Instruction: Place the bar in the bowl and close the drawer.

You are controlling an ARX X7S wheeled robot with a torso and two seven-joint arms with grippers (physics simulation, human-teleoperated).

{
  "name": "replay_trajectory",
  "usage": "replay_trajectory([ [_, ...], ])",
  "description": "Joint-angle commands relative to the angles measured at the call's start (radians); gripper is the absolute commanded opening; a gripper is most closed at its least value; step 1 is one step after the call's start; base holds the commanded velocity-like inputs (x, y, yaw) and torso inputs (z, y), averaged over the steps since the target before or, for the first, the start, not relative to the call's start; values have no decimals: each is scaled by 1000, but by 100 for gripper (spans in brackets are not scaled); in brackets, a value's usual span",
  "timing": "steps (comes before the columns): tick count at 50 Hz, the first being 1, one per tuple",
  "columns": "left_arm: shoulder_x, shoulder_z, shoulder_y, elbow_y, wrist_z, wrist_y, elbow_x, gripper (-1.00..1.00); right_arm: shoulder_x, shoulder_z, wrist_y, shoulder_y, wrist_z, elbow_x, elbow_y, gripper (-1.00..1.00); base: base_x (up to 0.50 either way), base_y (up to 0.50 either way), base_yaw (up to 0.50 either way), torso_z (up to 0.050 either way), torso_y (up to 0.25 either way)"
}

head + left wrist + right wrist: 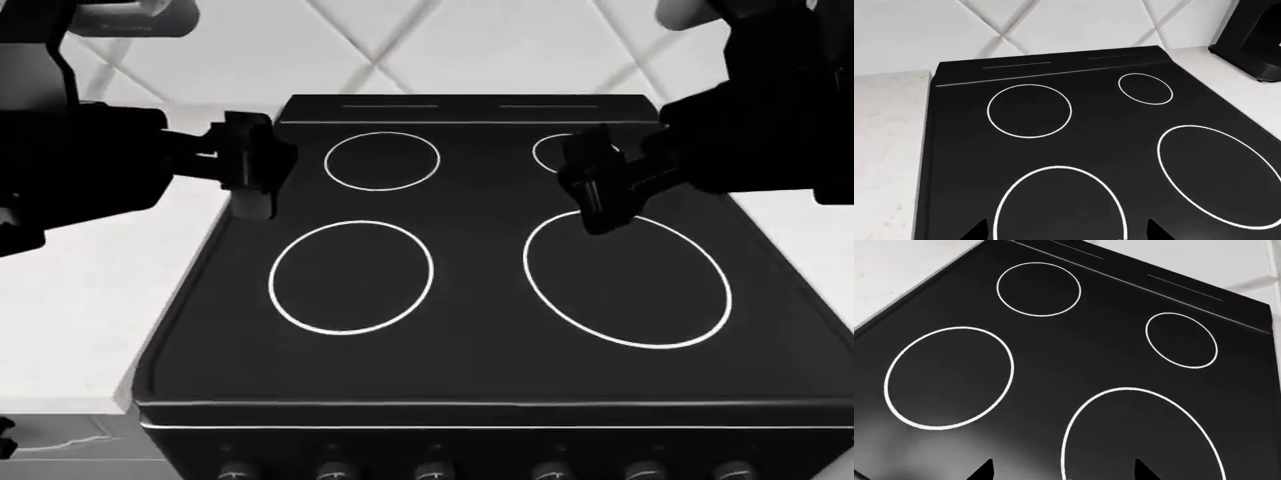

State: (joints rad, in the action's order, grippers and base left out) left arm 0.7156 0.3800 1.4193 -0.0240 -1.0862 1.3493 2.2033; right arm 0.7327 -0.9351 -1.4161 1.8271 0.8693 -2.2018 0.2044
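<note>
**Reader:** Where do the bar, the bowl and the drawer lie from the two arms?

**Describer:** None of the three shows in any view, so I cannot say which way the bar lies, how its long axis runs, or which arm is nearer to it. Going left to right in the head view: a pale speckled stone desk (80, 310) at the left, then the left gripper (251, 172), black, hanging over the left edge of a flat glossy black cooktop (454, 340) marked with four thin white rings. The right gripper (603, 192) hangs above the far right part of the cooktop, between the small far ring and the large near ring. More pale desk lies at the far right.

**Reader:** Are the fingers holding anything?

**Describer:** No. In each wrist view two dark fingertips (977, 232) show well apart at the frame edge with only bare cooktop between them; the same holds for the right fingers (984, 471).

**Reader:** What room is there to move?

**Describer:** The cooktop is bare and both arms hang free above it. A row of dark knobs (441, 470) marks its near front edge. A white diamond-tiled wall (467, 50) closes the far side. A black appliance (1254, 40) stands on the desk beyond the cooktop's right side. My judgement: the view must turn before any reach.
</note>
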Motion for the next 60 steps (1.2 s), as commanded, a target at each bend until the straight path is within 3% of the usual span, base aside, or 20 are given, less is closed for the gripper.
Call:
replay_trajectory([
  [1, 1, 5, -7, 3, 17, -4, -13, 100, -2, -12, 9, -16, -15, 9, 7, 100, 434, 0, 0, 0, 10],
  [17, 6, 18, -10, 7, 28, -10, -28, 100, 6, -21, 43, -31, -1, 68, -11, 100, 30, 0, -7, 0, 1],
  [60, 26, 39, -19, 41, 48, -47, -2, 100, 77, -33, 71, -61, 17, 18, -138, 100, 0, 0, -500, 0, 0],
])
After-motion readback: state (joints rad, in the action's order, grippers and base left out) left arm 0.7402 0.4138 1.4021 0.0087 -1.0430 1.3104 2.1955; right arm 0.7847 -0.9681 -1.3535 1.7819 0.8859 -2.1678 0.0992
